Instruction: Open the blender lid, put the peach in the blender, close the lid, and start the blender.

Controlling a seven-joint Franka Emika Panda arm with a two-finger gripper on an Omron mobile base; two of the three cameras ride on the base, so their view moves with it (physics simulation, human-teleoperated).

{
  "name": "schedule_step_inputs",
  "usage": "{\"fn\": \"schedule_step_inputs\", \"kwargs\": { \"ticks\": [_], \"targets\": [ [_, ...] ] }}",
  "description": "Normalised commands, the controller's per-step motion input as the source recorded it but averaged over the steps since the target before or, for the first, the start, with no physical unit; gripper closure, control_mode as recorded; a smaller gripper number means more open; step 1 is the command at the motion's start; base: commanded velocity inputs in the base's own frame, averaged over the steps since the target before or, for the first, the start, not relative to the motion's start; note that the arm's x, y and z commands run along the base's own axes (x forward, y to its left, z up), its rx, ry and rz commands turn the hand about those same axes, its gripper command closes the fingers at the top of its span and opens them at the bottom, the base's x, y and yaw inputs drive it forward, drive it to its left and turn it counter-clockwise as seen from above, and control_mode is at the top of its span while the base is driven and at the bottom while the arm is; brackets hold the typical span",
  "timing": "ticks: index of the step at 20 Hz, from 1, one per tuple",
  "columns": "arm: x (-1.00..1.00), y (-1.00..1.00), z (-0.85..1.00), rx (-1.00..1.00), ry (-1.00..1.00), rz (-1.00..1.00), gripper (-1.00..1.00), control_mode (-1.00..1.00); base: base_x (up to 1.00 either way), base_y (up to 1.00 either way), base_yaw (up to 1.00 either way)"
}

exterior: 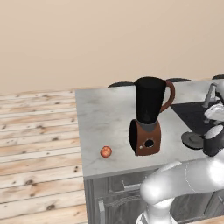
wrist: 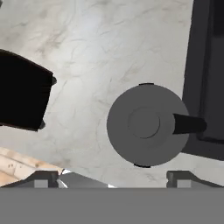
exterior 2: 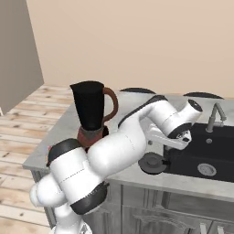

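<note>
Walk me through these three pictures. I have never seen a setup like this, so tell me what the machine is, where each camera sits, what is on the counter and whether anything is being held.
The machine is a white robot arm with dark joints on a drivable base, in a rendered kitchen. Two cameras ride on the base, looking forward from the arm's left and right; the third sits on the hand, looking down past the fingers.

On the grey marble counter stands the tall blender with a near-black jar and reddish-brown base, its top uncovered. The round dark grey blender lid lies flat on the counter beside the black sink. The small orange-red peach sits near the counter's front edge.

The two-finger gripper is open above the lid, holding nothing.
</note>
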Motion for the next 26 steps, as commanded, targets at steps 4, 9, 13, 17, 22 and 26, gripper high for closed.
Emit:
{"fn": "schedule_step_inputs", "kwargs": {
  "ticks": [4,9,13,17,22,26],
  "targets": [
    [-0.94,0.81,0.86,-0.07,-0.23,-0.07,-1.00,-1.00,0.00,0.00,0.00],
    [-0.81,1.00,0.78,-0.17,-0.21,-0.07,-1.00,-1.00,0.00,0.00,0.00],
    [-0.68,1.00,0.57,-0.24,-0.14,-0.05,-1.00,-1.00,0.00,0.00,0.00],
    [-0.45,1.00,0.17,-0.27,-0.02,-0.02,-1.00,-1.00,0.00,0.00,0.00],
    [-0.27,1.00,0.00,-0.24,0.01,0.00,-1.00,-1.00,0.00,0.00,0.00],
    [-0.16,1.00,0.00,-0.20,0.05,-0.02,-1.00,-1.00,0.00,0.00,0.00]
  ]
}}
